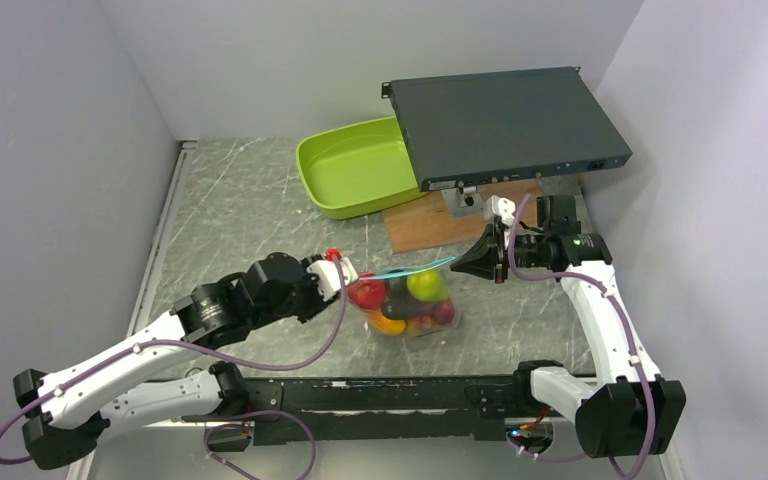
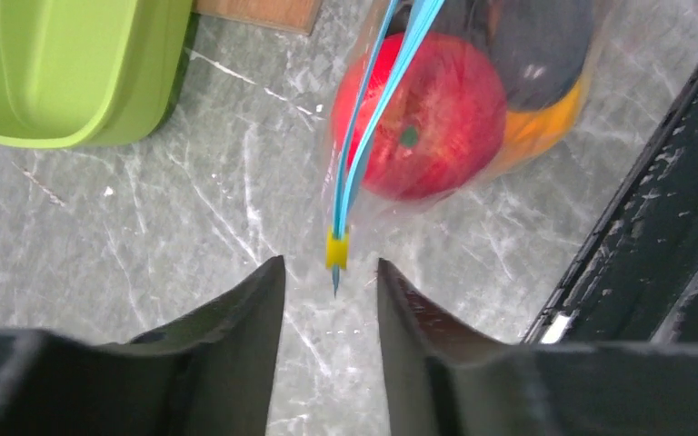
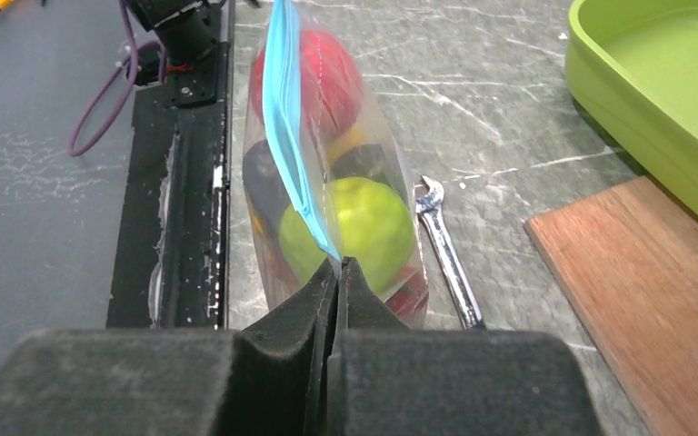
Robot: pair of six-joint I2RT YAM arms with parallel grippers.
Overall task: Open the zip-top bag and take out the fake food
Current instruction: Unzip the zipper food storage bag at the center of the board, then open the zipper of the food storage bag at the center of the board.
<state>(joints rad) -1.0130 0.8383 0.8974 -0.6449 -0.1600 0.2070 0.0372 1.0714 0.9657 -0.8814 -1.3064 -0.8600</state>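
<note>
Between the arms, the zip-top bag point(image 1: 410, 312) holds the fake food point(image 2: 427, 118), its zip strip point(image 1: 415, 268) running 9-to-3 from above. Our right gripper point(image 3: 338, 272) pinches the 3 o'clock end. Our left gripper point(image 2: 332, 277), jaws parted, straddles the yellow slider point(image 2: 336, 249), apparently without touching it.

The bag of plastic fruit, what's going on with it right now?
The right gripper is shut on one end of the blue strip of the zip-top bag. At the other end the left gripper stands open, the yellow slider just ahead of its fingertips and not gripped. The strip looks unzipped, and the fake food, a red apple and green pear among it, is inside the bag.
</note>
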